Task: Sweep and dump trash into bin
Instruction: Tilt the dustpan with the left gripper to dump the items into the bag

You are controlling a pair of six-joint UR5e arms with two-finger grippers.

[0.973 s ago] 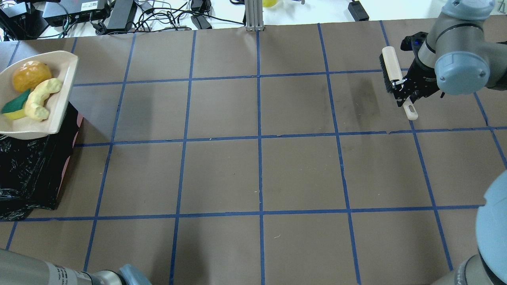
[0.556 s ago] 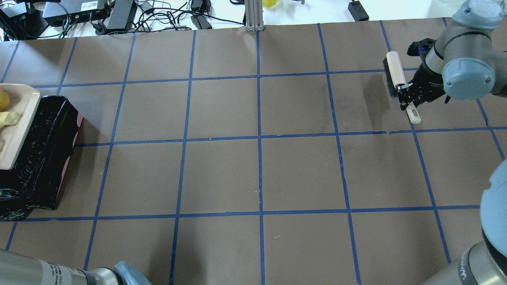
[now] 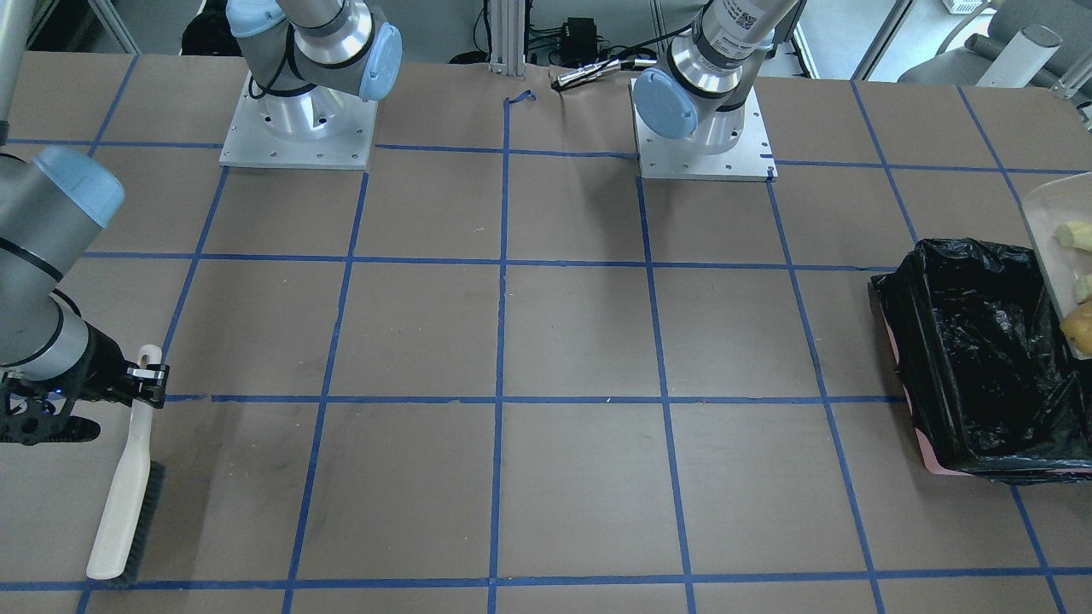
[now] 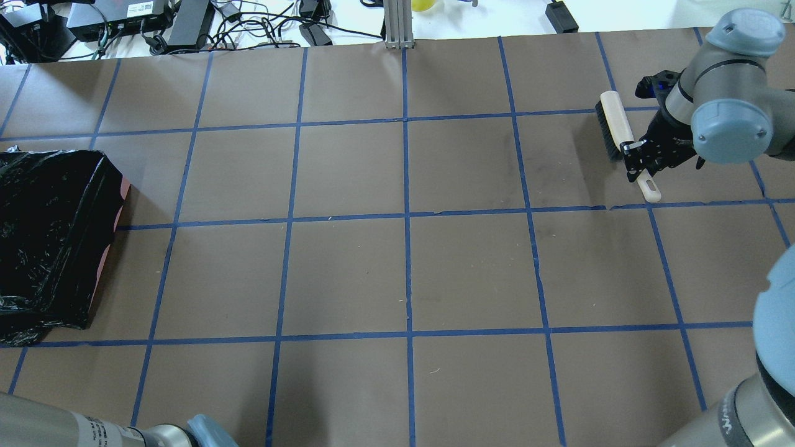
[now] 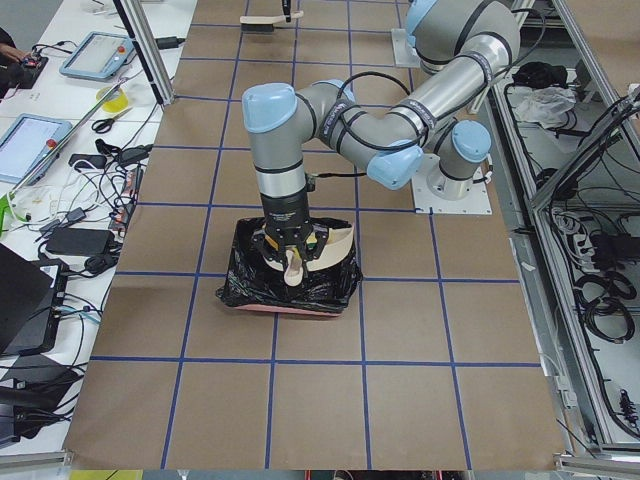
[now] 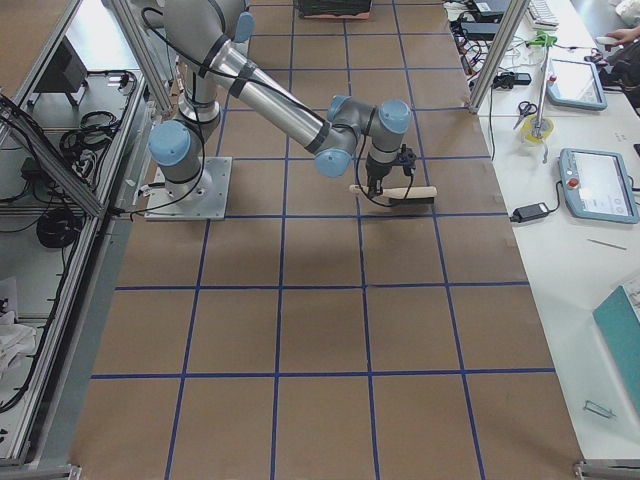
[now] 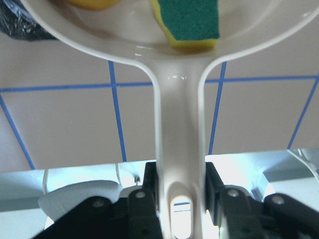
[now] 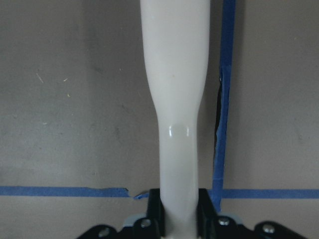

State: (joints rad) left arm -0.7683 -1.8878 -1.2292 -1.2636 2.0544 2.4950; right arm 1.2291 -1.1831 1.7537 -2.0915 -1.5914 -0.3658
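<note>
The bin (image 3: 981, 358), a pink box lined with a black bag, stands at the table's left end and also shows in the overhead view (image 4: 49, 242). My left gripper (image 7: 180, 195) is shut on the handle of the beige dustpan (image 7: 179, 124), which it holds over the bin (image 5: 335, 246). The dustpan (image 3: 1051, 213) carries the squash slice (image 3: 1077, 234), the potato-like lump (image 3: 1078, 329) and the sponge wedge (image 7: 192, 22). My right gripper (image 4: 640, 160) is shut on the handle of the hand brush (image 4: 613, 127), far from the bin.
Brown paper with a blue tape grid covers the table (image 4: 404, 267). Cables and power boxes (image 4: 186, 25) lie beyond the far edge. The two arm bases (image 3: 299, 128) stand on the robot's side.
The dustpan with the trash has moved left over the bin and out of the overhead view. The right arm has shifted the brush slightly nearer and lower.
</note>
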